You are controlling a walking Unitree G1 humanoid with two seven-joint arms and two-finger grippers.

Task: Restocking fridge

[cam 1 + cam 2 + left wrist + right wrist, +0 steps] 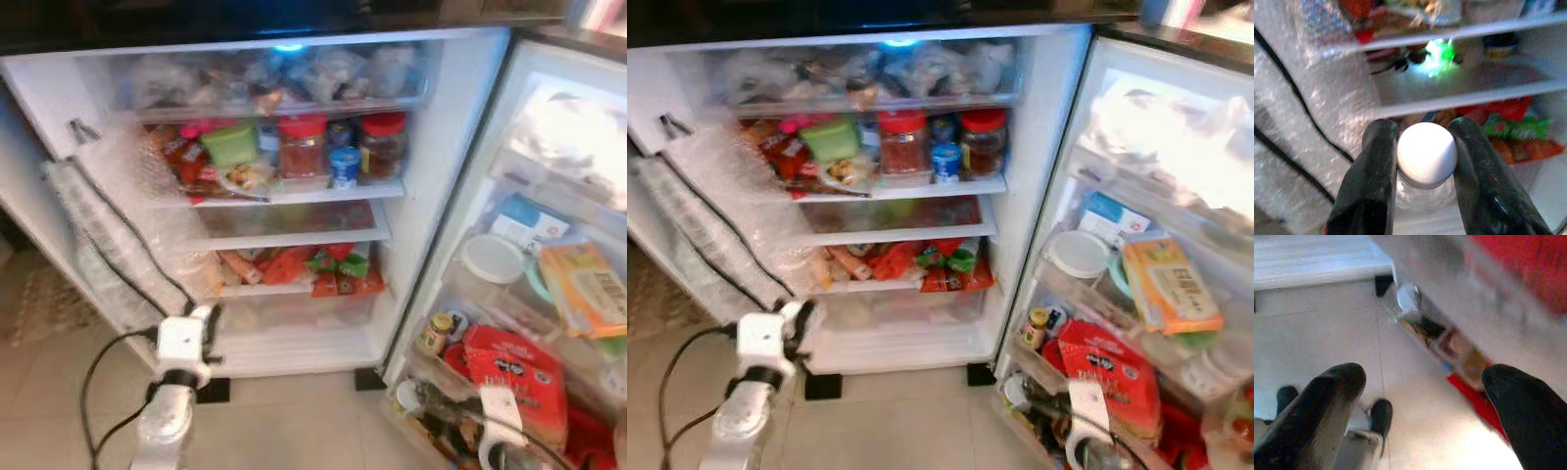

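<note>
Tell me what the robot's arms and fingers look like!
Both arms are silver. The left arm has a white block at its wrist and a black cable looping off it. Each end effector, left and right, has two long, rounded black fingers.

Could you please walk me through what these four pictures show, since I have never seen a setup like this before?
They come from a household robot standing before an open fridge. The two wide pictures are from the two eyes of its head camera, looking down at shelves packed with jars, tubs and red and green packets, and at the loaded door bins on the right. The other two come from cameras on its wrists, each looking along that arm's two black fingers. The left claw is shut on a bottle with a white cap, held low in front of the bottom shelves. The right claw is open and holds nothing, hanging over the tiled floor beside the door's lowest bin.
</note>
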